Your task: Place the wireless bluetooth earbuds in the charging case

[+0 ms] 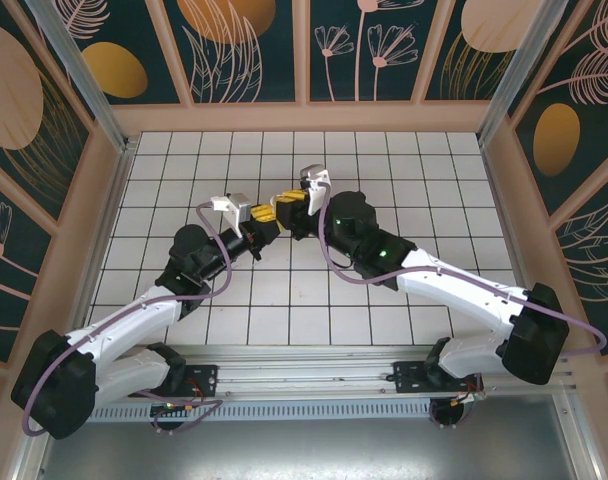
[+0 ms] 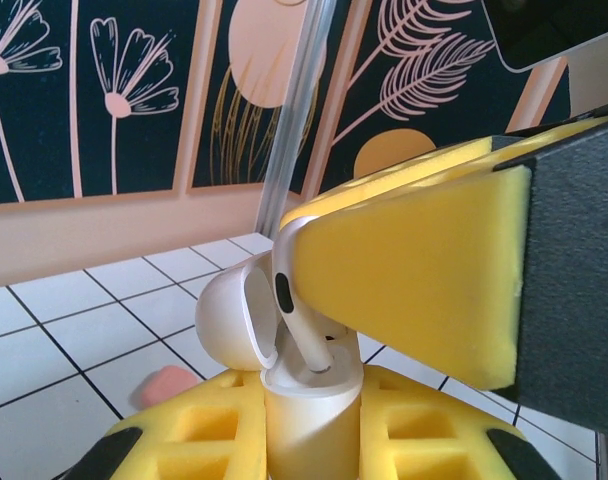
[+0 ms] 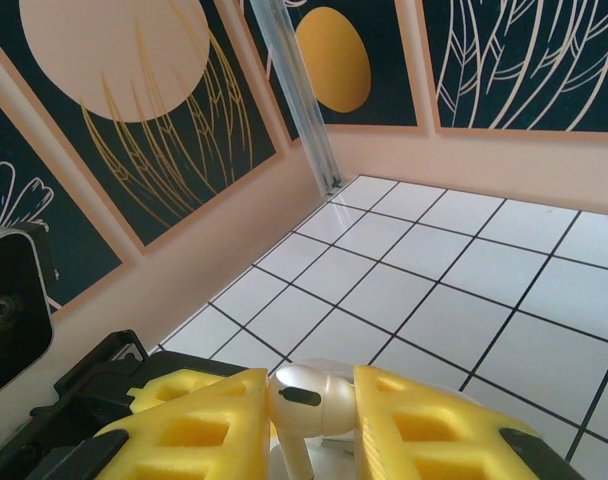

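Two arms show in the top view: the left arm [image 1: 134, 320] reaches in from seven o'clock and the right arm [image 1: 464, 288] from four o'clock. There are two grippers, the left gripper [image 1: 262, 213] and the right gripper [image 1: 290, 200]. Each has two yellow foam fingers [image 3: 434, 430], four in all. Two white camera housings sit one to a wrist, at ten o'clock [image 1: 228, 205] and one o'clock [image 1: 314, 182] of the meeting grippers. There is one charging case [image 2: 309, 425], with one lid [image 2: 229, 320] at ten o'clock of its body. Two white earbuds are counted. One salmon-pink piece [image 2: 169, 385] lies at nine o'clock of the case, too blurred to tell more.
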You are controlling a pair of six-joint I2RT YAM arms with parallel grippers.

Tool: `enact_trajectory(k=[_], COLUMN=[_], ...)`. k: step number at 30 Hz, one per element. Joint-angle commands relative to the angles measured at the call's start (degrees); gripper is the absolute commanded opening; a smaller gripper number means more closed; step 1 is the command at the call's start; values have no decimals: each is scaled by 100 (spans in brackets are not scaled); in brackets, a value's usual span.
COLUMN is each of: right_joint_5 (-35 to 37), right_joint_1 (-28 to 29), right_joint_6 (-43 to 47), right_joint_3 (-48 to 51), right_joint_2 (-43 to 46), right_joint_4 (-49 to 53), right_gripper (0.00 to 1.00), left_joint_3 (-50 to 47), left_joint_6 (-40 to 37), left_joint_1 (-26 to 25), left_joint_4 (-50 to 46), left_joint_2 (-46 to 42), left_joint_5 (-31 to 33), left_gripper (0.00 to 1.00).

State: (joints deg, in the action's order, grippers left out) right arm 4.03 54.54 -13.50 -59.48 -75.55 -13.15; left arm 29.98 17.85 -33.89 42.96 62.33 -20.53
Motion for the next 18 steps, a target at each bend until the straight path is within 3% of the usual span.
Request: enact_trajectory(k=[1,18], right_joint_5=[46,-135], right_joint_1=[48,-29], right_joint_6=[-200,-483], right_joint_3=[-26,405], right_joint_2=[-152,76], right_joint_4=[311,-111], right_gripper=[24,23], left_joint_3=[127,-147], left_joint_6=[-121,-756], left_joint_1=[-21,-20], left_joint_4=[572,699], left_joint_2=[-58,-103], left_joint_5=[24,276], left_gripper=[0,0])
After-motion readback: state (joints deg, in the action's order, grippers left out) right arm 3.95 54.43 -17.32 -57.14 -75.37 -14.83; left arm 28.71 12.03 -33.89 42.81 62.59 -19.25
